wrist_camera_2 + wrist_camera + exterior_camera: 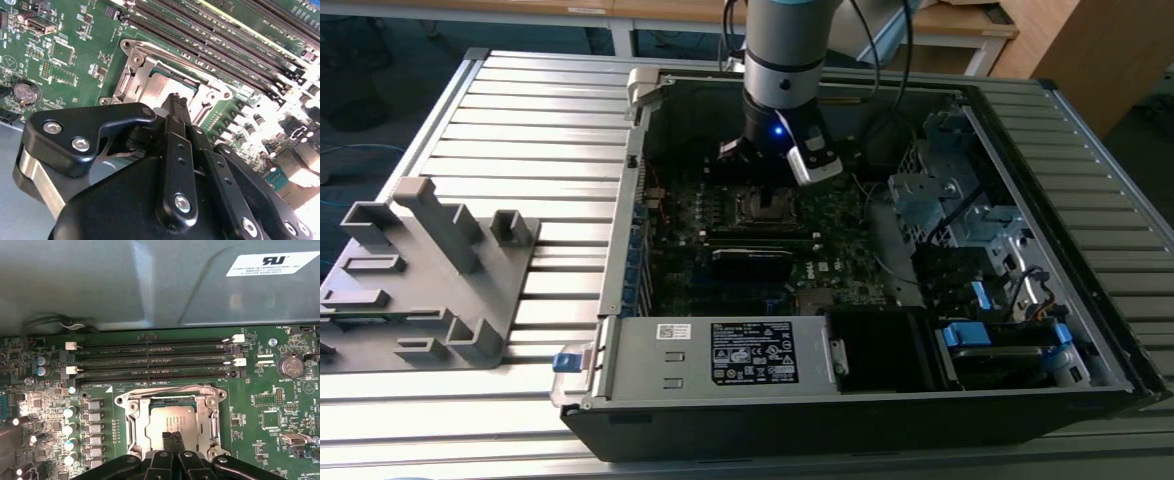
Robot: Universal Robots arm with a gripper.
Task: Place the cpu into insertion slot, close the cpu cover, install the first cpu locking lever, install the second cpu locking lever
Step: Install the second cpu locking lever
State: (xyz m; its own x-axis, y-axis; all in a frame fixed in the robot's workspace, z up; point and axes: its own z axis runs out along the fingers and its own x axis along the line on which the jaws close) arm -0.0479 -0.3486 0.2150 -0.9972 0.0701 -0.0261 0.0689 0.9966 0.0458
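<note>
You have one cpu (173,419) lying in the insertion slot (150,405), with the one cpu cover (141,426) lowered around it. Your hand (173,436) is clenched, its black fingertips pressed together with nothing between them, just above the cpu's edge. Four long black memory slots (150,360) run beside the socket. The open computer case (1067,130) rests on a ribbed grey bench (494,120).
</note>
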